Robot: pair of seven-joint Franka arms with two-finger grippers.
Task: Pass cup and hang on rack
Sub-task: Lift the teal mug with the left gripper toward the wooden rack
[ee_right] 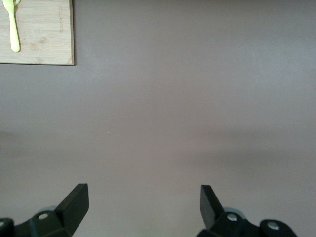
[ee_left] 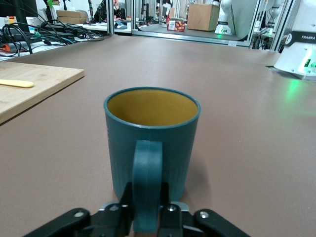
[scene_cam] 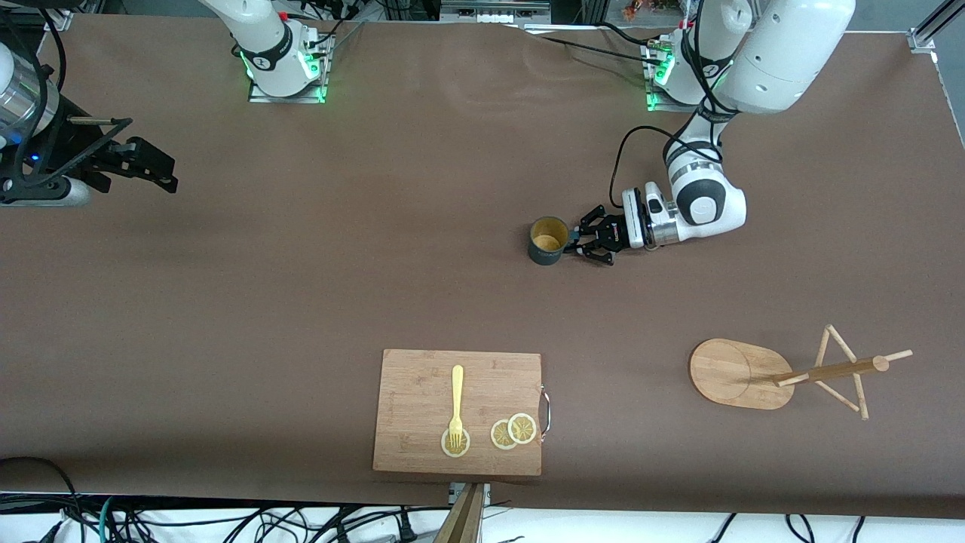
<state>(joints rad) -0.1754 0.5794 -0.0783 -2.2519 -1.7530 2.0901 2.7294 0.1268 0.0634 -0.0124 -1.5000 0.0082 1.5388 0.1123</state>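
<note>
The dark teal cup (scene_cam: 546,240) stands upright on the table near its middle, its yellow inside showing. My left gripper (scene_cam: 576,243) is low beside it and shut on the cup's loop handle (ee_left: 147,185), one finger on each side. The cup (ee_left: 152,140) fills the left wrist view. The bamboo rack (scene_cam: 799,372) stands upright on its base toward the left arm's end of the table, nearer the front camera than the cup. My right gripper (scene_cam: 167,176) hangs open over bare table at the right arm's end, nothing between its fingertips (ee_right: 74,203).
A bamboo cutting board (scene_cam: 422,407) lies near the table's front edge with a yellow fork (scene_cam: 456,403) and three lemon slices (scene_cam: 513,431) on it. Cables run along the front edge. The brown table mat (scene_cam: 301,286) spreads between the two arms.
</note>
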